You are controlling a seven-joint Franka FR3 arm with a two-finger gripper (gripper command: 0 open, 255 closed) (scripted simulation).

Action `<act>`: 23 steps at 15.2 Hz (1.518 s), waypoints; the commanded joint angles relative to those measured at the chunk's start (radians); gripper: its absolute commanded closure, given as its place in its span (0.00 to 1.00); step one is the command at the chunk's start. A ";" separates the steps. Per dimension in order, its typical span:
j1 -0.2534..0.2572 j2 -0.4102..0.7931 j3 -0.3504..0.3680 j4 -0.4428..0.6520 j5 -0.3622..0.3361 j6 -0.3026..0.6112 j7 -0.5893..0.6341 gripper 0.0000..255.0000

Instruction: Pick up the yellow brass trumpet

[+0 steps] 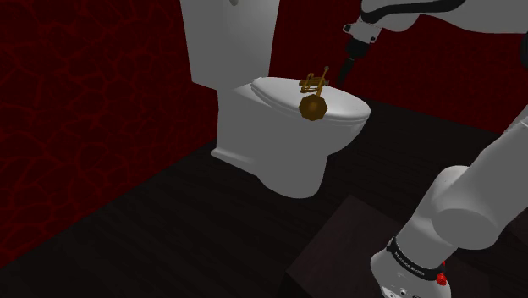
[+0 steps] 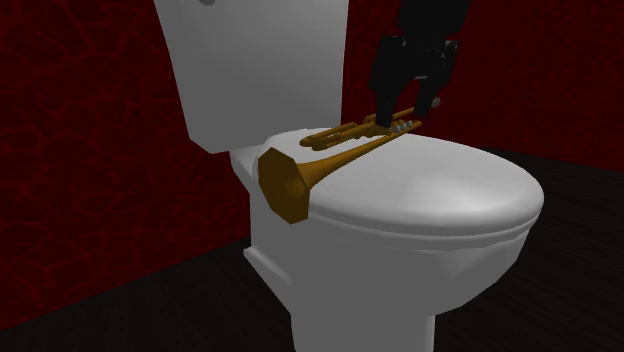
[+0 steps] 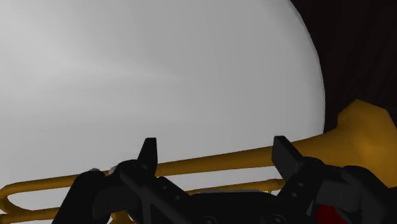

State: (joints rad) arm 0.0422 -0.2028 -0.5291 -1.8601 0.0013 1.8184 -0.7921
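The yellow brass trumpet lies on the shut white toilet lid, its bell sticking out over the lid's rim. My black gripper hangs over the valve end, fingers apart, tips still above the tubing and the valves outside the gap between them. In the wrist view the gripper stands open with the trumpet's long tube running across behind both fingertips and the white lid beyond. Neither finger clasps the brass.
The white toilet tank rises just behind the lid, close to the trumpet. Dark red walls enclose the corner, and the floor is dark. My stand is at the shoulder view's lower right.
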 commanded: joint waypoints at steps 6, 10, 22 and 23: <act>-0.044 0.302 -0.109 0.310 0.239 -0.027 -0.274 0.00; -0.060 0.335 -0.107 0.307 0.270 0.004 -0.309 0.00; -0.056 0.332 -0.105 0.245 0.271 0.063 -0.319 1.00; -0.056 0.332 -0.105 0.245 0.271 0.063 -0.319 1.00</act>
State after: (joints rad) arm -0.0139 0.1286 -0.6345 -1.6146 0.2727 1.8811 -1.1109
